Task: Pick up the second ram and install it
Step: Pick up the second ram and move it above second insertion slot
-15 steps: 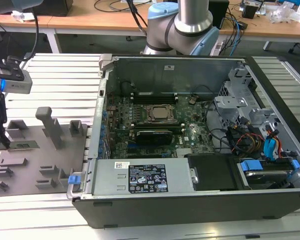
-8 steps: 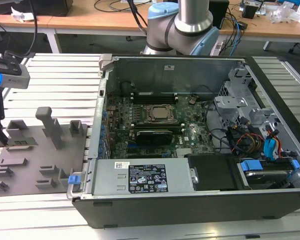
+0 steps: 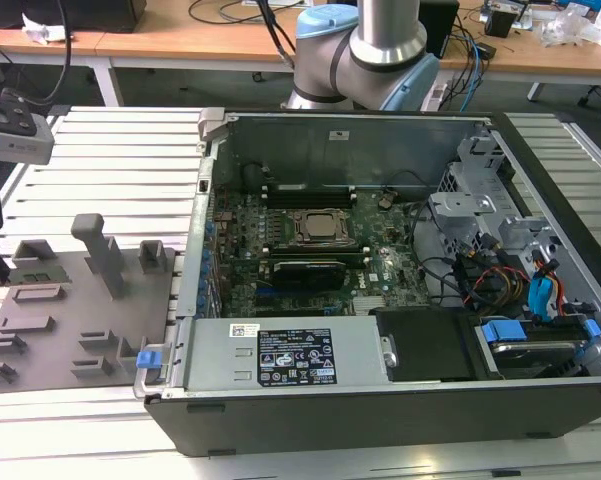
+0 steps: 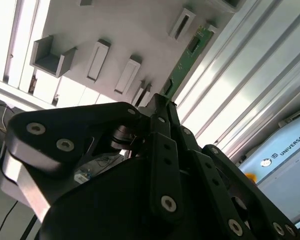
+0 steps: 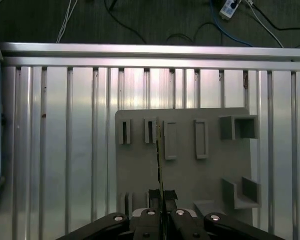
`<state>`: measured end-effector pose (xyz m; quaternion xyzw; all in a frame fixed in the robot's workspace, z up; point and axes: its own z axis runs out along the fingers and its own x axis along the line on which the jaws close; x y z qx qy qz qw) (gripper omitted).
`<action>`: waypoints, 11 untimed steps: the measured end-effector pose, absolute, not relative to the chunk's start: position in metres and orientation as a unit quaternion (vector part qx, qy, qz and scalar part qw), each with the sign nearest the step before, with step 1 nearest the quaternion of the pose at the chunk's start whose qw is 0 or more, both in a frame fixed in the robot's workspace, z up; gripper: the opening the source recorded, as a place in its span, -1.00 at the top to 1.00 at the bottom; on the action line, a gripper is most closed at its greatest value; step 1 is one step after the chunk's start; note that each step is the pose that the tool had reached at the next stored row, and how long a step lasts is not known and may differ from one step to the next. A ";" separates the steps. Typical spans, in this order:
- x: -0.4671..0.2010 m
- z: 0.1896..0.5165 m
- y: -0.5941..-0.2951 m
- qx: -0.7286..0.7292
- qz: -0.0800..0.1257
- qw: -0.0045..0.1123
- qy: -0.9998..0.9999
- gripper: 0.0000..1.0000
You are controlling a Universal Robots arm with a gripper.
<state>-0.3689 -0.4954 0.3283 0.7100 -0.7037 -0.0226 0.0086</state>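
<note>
1. The second ram (image 4: 189,60), a slim green board with small dark chips, is pinched at one end by the gripper (image 4: 162,102), whose black fingers are closed narrowly on it.
2. In the first wrist view the second ram (image 5: 159,160) is seen edge-on as a thin line over a grey holder plate (image 5: 209,170); whether the two touch cannot be told.
3. The plate is matte, with raised rectangular slots and angular brackets.
4. It is carried by a bench (image 5: 55,150) of ribbed, shiny aluminium profiles.
5. In the exterior view an open computer case (image 3: 330,370) is set on the exterior view's right of the plate, its motherboard (image 3: 380,265) exposed.
6. A dark floor (image 5: 140,20) strewn with cables is seen past the bench edge.
</note>
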 end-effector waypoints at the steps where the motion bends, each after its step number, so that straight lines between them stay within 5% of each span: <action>1: -0.369 0.330 -0.495 0.710 -0.023 0.009 -0.704 0.73; 11: -0.369 0.344 -0.494 0.710 -0.023 0.009 -0.704 0.73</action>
